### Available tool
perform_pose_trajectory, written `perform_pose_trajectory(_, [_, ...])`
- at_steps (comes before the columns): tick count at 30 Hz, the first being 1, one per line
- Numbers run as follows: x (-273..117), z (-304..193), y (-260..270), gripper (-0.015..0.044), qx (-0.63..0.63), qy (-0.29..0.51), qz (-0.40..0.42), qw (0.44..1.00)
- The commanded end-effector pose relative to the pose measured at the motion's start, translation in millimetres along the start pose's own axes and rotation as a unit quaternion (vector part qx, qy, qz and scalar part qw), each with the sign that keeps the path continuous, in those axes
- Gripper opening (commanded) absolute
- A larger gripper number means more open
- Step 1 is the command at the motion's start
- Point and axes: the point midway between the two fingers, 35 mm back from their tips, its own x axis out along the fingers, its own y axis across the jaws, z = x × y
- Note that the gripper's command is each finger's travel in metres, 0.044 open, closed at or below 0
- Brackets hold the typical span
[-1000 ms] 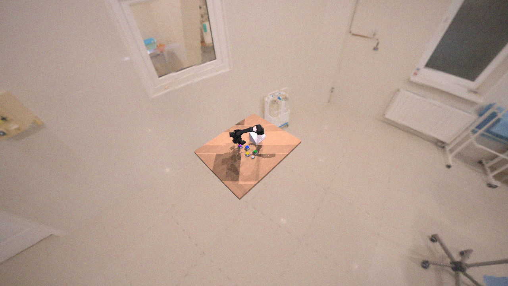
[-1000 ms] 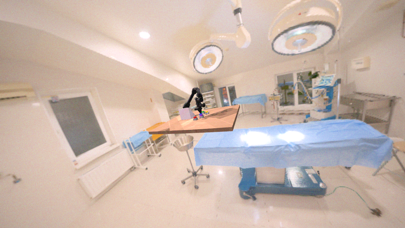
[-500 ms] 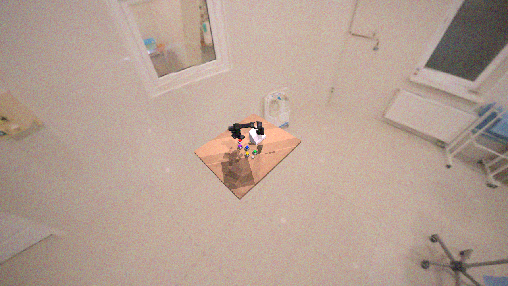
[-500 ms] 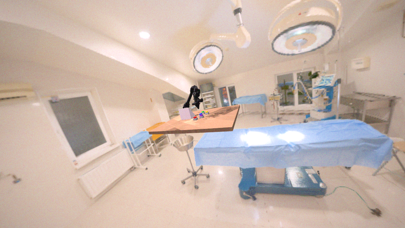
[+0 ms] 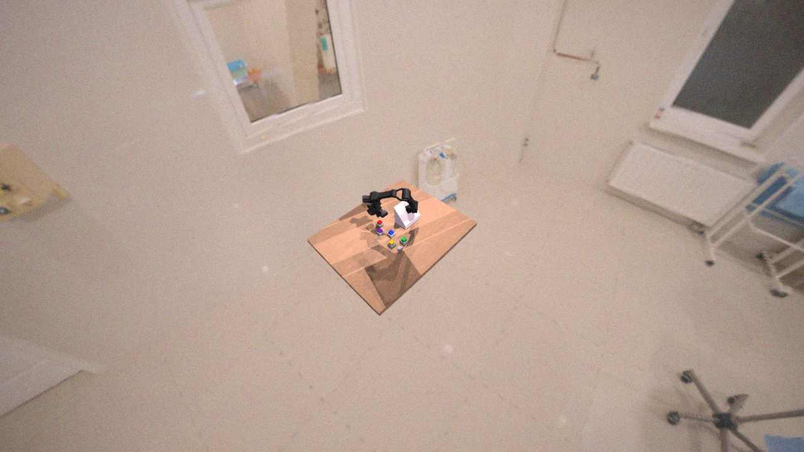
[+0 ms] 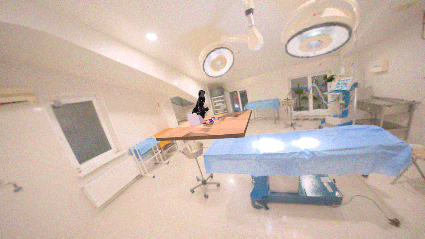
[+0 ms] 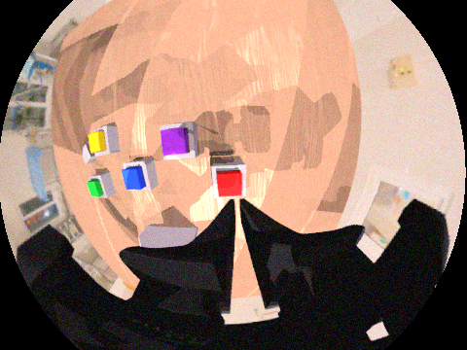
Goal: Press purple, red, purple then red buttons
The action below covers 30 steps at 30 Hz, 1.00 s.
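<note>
The red button (image 5: 380,222) (image 6: 204,122) (image 7: 229,183) has a red cap raised on a grey-white base. The purple button (image 5: 380,230) (image 6: 211,121) (image 7: 174,141) stands beside it, up and to the left in the wrist view, with its cap raised. My gripper (image 7: 236,202) is shut and empty. Its fingertips appear at the near edge of the red button in the wrist view, and the top view shows the gripper raised above the table near that button. No contact with either button shows. The fingertips are too small to make out in the top and exterior views.
The blue button (image 5: 391,232) (image 7: 133,178), green button (image 5: 404,240) (image 7: 95,188) and yellow button (image 5: 391,242) (image 7: 96,142) stand nearby on the wooden table (image 5: 444,227) (image 6: 225,130). A small grey-white block (image 5: 399,248) (image 7: 89,154) lies beside the yellow button. A white wedge-shaped box (image 5: 406,216) (image 6: 195,119) (image 7: 167,236) stands near the arm.
</note>
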Motion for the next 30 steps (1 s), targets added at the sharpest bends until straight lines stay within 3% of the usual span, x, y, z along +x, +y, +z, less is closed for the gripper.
perform_pose_trajectory(1, [29,-6,4,0.0020,0.007,0.006,0.011,1.000])
perform_pose_trajectory(30, [62,-6,5,0.0020,0.007,0.006,0.011,1.000])
